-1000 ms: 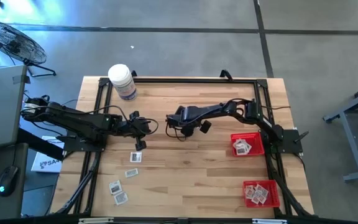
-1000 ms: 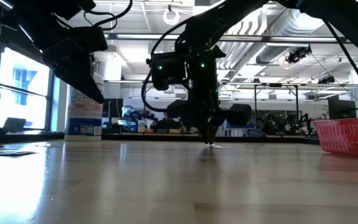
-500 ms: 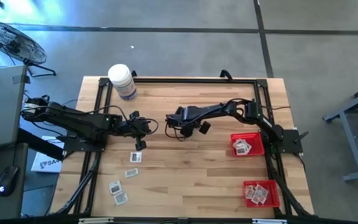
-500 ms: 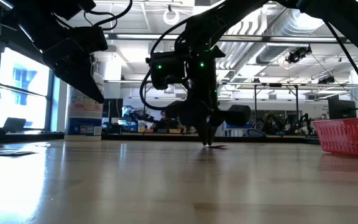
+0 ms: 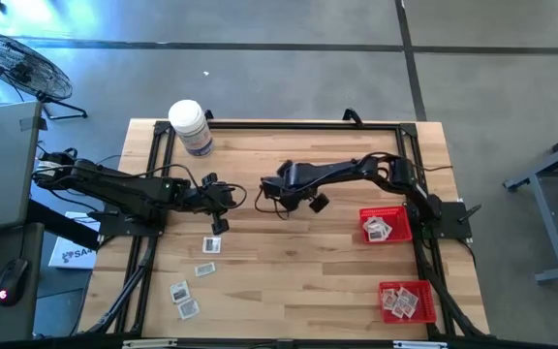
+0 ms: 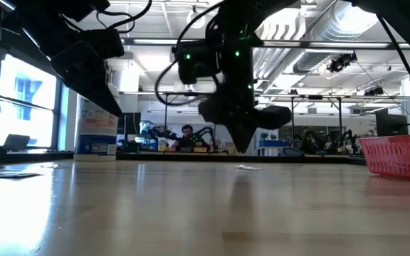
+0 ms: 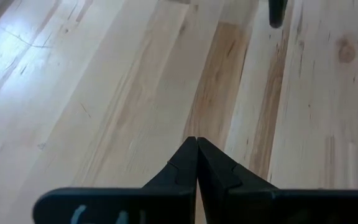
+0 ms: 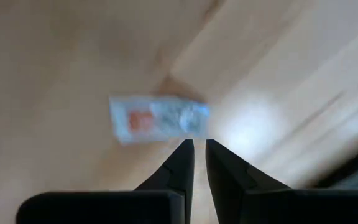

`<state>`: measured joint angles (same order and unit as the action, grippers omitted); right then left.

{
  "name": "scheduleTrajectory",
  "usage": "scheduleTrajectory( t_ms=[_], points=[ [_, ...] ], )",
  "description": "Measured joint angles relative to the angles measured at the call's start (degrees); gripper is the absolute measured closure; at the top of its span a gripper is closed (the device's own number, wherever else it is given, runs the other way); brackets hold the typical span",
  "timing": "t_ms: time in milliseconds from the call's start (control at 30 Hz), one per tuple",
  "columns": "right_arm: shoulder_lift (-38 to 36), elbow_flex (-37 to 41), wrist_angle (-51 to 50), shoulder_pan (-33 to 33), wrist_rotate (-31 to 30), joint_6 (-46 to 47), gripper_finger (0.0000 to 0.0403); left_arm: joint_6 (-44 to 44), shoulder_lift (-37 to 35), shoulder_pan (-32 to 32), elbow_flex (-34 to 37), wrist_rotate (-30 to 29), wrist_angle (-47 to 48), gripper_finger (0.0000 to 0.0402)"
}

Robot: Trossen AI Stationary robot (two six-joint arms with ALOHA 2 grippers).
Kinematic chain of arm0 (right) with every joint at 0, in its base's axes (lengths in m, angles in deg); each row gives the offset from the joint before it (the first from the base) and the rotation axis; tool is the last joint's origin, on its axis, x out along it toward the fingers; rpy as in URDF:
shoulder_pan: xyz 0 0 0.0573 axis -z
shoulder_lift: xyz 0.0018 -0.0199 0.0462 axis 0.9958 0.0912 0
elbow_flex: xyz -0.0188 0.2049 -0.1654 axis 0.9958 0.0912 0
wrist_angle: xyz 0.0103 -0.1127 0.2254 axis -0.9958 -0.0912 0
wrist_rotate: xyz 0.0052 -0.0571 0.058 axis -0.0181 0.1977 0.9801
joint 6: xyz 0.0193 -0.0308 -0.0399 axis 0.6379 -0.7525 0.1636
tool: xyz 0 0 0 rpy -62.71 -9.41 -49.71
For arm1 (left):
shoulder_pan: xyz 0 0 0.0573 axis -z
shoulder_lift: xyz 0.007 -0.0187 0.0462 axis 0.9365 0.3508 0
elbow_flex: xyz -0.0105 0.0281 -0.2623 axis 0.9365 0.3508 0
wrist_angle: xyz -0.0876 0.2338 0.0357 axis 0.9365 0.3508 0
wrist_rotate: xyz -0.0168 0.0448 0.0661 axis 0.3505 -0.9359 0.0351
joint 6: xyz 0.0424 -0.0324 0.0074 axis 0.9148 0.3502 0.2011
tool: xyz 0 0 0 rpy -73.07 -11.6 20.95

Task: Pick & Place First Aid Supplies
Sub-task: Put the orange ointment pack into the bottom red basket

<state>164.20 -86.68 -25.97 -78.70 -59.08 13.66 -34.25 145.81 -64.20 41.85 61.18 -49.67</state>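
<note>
On wooden table (image 5: 298,262), packets (image 5: 194,276); workshop behind.

A bottle (image 5: 191,127) is stood at the table's (image 5: 298,281) far left corner, four packets (image 5: 198,275) are scattered at the near left, two baskets (image 5: 387,225) are set along the right edge, packets inside each.

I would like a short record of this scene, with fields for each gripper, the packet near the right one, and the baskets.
left gripper: fingers shut, empty, above the table
right gripper: above the table, fingers slightly apart, holding nothing
packet: flat on the table, just beyond the right gripper's tips
baskets: two, red, both with packets inside
</note>
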Motion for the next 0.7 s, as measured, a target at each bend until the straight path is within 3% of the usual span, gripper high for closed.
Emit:
scheduleTrajectory(
  t_ms=[233, 333, 567, 700],
  points=[
    [-0.47, 0.68, 2.61, 5.4, 18.63, 41.29, 0.0366, -0.1, 0.0, 0.01, -0.01, 0.2, 0.02, 0.0401],
    [-0.38, 1.2, 4.47, 7.42, 21.65, 53.9, 0.0368, -0.24, 0.0, 0.0, -0.02, 0.22, 0.02, 0.0401],
    [-0.38, 1.2, 8.34, 9.32, 22.13, 67.37, 0.0355, -0.5, 0.0, -0.01, -0.02, 1.37, 0.02, 0.0401],
    [-0.38, 1.2, 7.09, 9.72, 21.57, 69.76, 0.0345, -0.5, 0.0, 0.01, -0.01, 1.62, 0.02, 0.0401]
  ],
)
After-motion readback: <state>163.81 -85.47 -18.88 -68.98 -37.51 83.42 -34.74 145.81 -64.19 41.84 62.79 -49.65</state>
